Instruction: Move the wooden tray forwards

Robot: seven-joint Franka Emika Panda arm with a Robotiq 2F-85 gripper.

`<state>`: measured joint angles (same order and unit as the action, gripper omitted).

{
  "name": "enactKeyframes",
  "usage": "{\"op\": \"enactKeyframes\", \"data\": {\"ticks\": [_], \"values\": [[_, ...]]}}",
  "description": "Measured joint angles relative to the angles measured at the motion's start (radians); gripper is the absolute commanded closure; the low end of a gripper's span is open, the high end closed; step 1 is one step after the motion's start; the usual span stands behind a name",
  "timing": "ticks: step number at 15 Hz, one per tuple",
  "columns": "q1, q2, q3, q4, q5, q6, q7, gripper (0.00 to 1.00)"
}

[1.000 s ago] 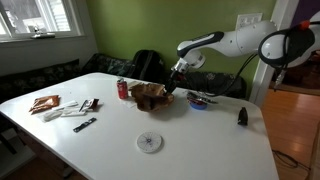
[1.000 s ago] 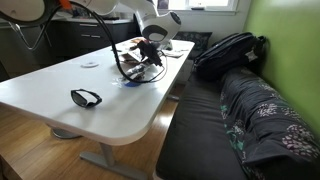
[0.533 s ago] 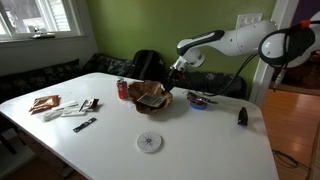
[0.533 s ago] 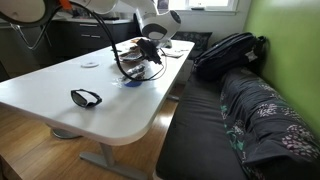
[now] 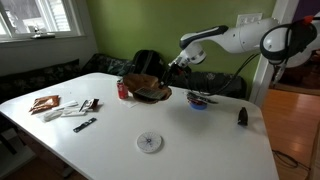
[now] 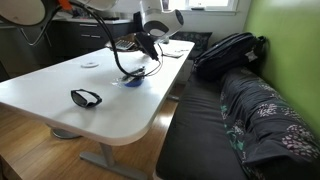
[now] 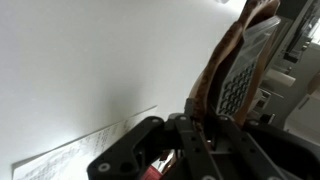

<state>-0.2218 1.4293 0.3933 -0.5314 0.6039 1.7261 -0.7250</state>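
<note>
The wooden tray (image 5: 148, 88), a reddish-brown lobed dish, hangs tilted above the white table (image 5: 180, 140), lifted off it at the far side. My gripper (image 5: 171, 66) is shut on its right rim. In the other exterior view the tray (image 6: 134, 42) shows at a shallow angle just left of the gripper (image 6: 150, 36). In the wrist view the tray's rim (image 7: 228, 60) runs up from between the black fingers (image 7: 165, 140), seen edge-on against the white table.
A red can (image 5: 123, 90) stands just left of the tray. A blue bowl (image 5: 199, 100) lies to its right, a white disc (image 5: 149, 142) nearer the front. Snack packets (image 5: 45, 104) and a dark tool (image 5: 84, 125) lie left; sunglasses (image 6: 86, 97) lie near the table's end.
The gripper has risen with the tray in it; the tray has come off the table and tilted up, shifting slightly left toward the can.
</note>
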Motion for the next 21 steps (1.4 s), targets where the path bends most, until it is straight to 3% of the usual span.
{"op": "enactKeyframes", "data": {"ticks": [6, 10, 14, 15, 17, 18, 21], "values": [[-0.056, -0.029, -0.041, 0.002, -0.066, -0.214, 0.004, 0.97], [-0.041, -0.081, -0.104, 0.0, -0.165, -0.317, 0.011, 0.97], [0.004, -0.132, -0.112, -0.005, -0.216, -0.501, -0.004, 0.97], [0.019, -0.141, -0.112, -0.006, -0.226, -0.539, -0.005, 0.89], [0.045, -0.156, -0.116, -0.006, -0.247, -0.556, -0.005, 0.89], [0.05, -0.159, -0.118, -0.006, -0.25, -0.556, -0.005, 0.97], [0.054, -0.16, -0.123, -0.006, -0.259, -0.555, -0.012, 0.97]]}}
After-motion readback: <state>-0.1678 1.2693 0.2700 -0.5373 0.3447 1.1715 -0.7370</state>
